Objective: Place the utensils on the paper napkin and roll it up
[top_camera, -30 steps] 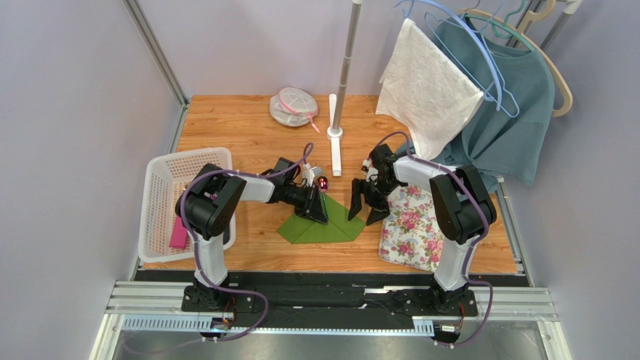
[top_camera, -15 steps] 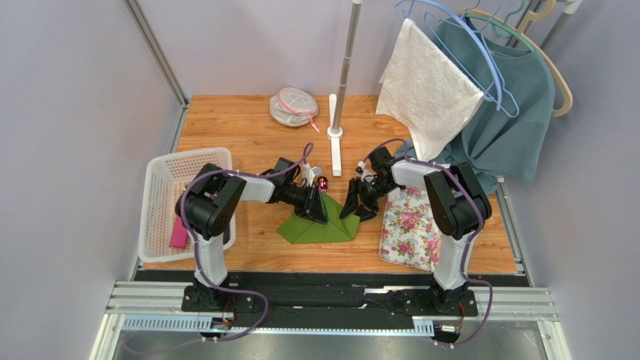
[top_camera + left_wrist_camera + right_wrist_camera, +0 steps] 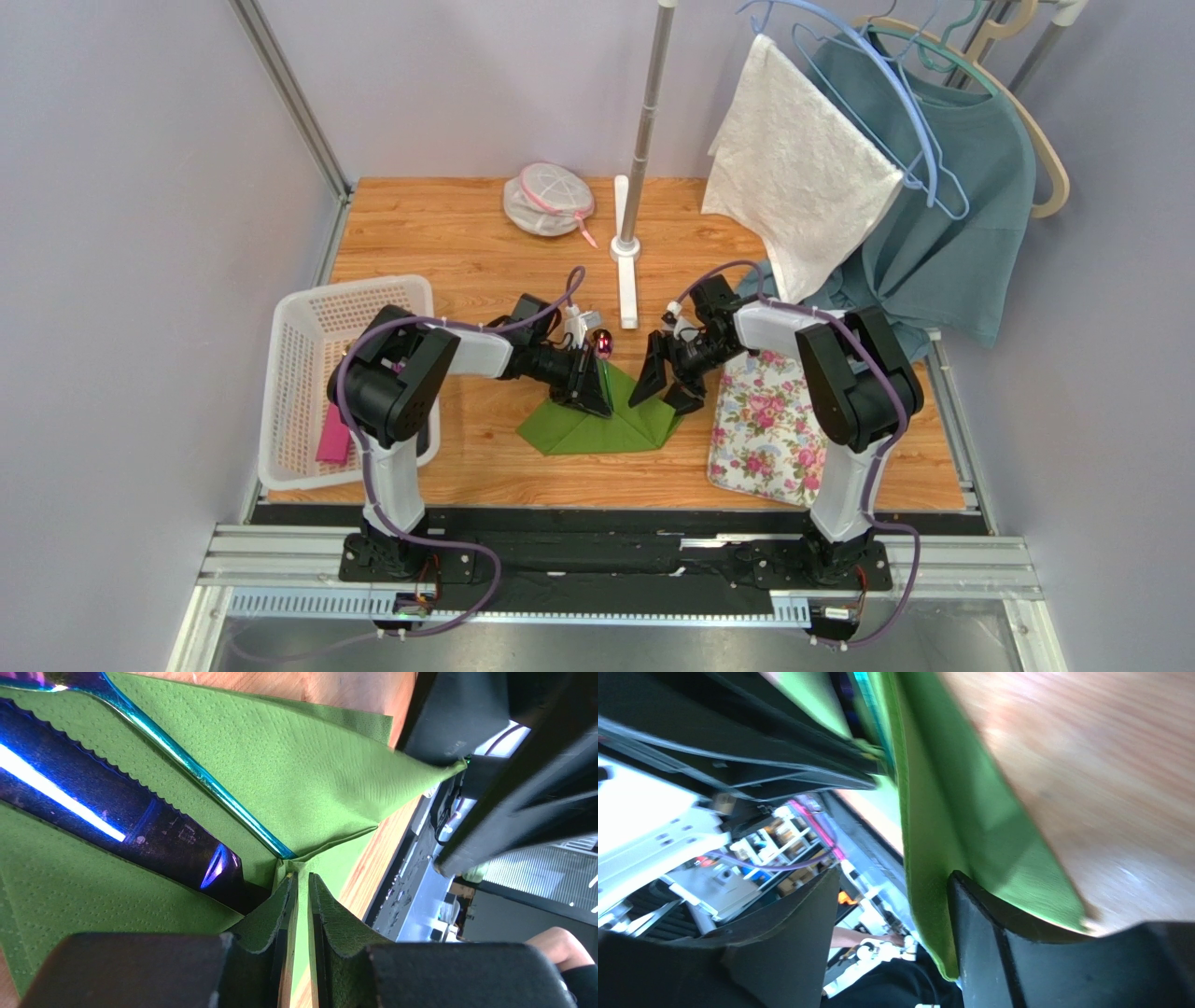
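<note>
There's the left gripper [image 3: 300, 889] pinching a raised fold of the green paper napkin [image 3: 601, 420], mid-table beside the floral mat [image 3: 769, 427], utensils [image 3: 105, 812] lying inside; the right gripper [image 3: 892, 889] hangs spread wide astride the napkin's right edge. Thin, limp paper, likely to tear; best taken at folded edges and rolled around the stiff utensils.

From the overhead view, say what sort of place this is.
Probably a robot test cell staged for household chores: grey panel walls around a wooden table, arms on an aluminium rail, a hanger rack and laundry basket.
</note>
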You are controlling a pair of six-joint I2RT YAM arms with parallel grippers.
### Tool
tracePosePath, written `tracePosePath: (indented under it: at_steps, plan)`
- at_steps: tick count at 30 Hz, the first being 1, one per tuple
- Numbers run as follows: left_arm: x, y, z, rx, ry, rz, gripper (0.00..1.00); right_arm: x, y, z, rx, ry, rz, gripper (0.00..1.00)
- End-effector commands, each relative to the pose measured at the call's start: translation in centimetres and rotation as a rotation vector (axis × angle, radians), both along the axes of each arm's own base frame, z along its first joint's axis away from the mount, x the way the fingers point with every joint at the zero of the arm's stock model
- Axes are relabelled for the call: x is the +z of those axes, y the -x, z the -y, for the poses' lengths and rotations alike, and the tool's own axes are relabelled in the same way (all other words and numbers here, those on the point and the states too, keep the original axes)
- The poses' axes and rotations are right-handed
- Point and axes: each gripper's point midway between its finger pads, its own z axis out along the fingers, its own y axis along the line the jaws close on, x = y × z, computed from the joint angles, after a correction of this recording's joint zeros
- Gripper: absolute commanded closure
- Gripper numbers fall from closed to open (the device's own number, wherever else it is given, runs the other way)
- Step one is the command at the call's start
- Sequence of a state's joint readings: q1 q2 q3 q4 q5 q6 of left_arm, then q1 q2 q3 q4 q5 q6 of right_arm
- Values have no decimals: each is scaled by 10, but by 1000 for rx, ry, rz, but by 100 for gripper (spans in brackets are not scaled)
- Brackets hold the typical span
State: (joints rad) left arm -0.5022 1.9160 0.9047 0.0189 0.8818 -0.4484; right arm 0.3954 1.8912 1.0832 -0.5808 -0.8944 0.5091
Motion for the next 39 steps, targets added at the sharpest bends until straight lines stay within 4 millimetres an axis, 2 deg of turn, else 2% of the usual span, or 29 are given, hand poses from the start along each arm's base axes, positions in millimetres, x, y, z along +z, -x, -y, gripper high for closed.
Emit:
tracePosePath:
  at_steps: [1, 3, 8, 12, 15, 18, 23, 28, 32, 34, 39]
  plan:
    - [-9, -15, -6, 30, -46, 53, 80, -10, 0, 19, 32, 123, 37, 35]
    - [-9, -15, -6, 30, -46, 55, 80, -11, -3, 28, 30, 169, 68, 31]
    - [-9, -17, -8, 37, -52, 59, 80, -1, -12, 50, -4, 304, 167, 28]
    - [-9, -17, -9, 37, -54, 61, 80, -13, -12, 67, -25, 453, 167, 24]
    - [-10, -18, -10, 40, -57, 61, 80, -24, -8, 70, -16, 511, 148, 24]
    - [-10, -18, -10, 41, -58, 63, 80, -32, -2, 61, -1, 478, 99, 24]
    - [-11, -18, -10, 42, -57, 58, 80, -36, -9, 38, -28, 364, 112, 24]
    - [-12, -18, -9, 44, -58, 54, 80, -31, -11, 10, -52, 183, 82, 32]
    - [-11, -19, -9, 43, -55, 56, 80, -17, -15, -12, -87, 28, 43, 38]
    - [-11, -19, -10, 44, -56, 58, 80, -3, -20, -21, -100, -44, 55, 39]
    - [-12, -18, -11, 45, -58, 58, 80, 22, -20, -28, -100, -142, 70, 41]
